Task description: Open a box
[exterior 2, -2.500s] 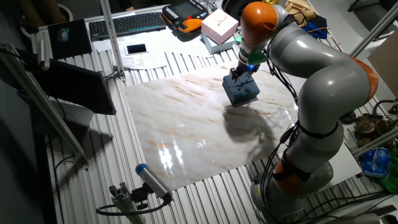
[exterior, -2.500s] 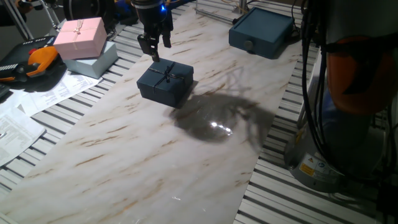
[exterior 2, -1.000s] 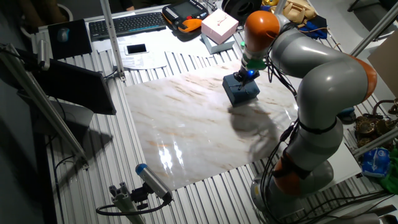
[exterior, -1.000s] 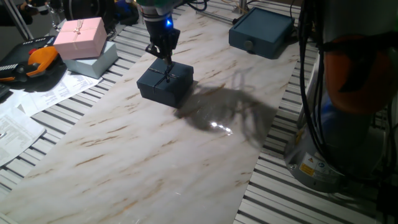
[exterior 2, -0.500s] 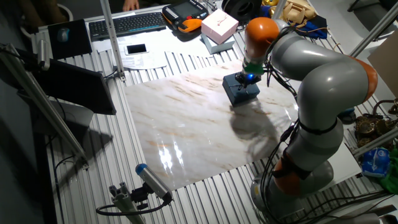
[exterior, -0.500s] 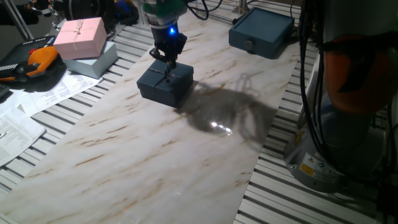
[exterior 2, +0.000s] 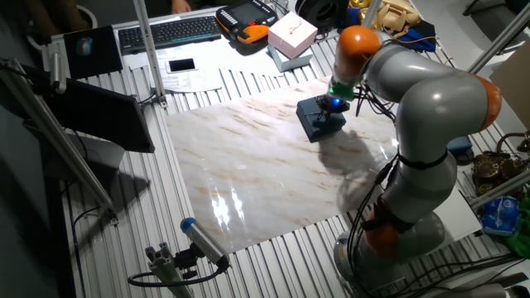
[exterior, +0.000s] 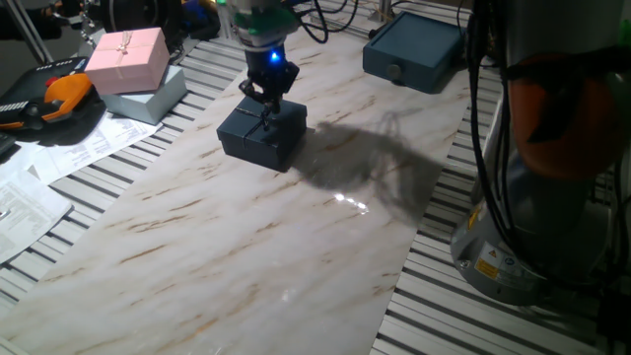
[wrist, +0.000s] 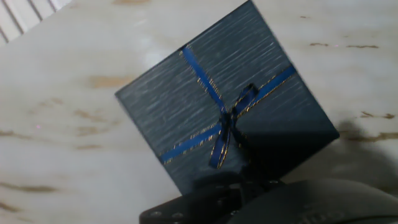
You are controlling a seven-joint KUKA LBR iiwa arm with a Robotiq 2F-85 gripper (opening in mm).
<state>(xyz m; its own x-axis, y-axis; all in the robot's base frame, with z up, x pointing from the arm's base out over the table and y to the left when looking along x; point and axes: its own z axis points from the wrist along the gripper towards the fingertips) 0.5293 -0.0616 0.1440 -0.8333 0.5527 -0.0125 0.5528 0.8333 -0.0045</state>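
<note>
Marble tabletop (exterior: 246, 247) holds the box (exterior: 260, 133) at upper centre, lid on, while the gripper (exterior: 268, 99), lower than before, touches its bow (wrist: 227, 124); finger spread cannot be told.

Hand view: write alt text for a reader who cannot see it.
A square dark navy gift box, lid on, seen from directly above, turned diamond-wise on a pale marble tabletop. A thin blue ribbon crosses the lid and ties in a small bow near its centre. A dark, blurred part of the gripper fills the bottom edge.
</note>
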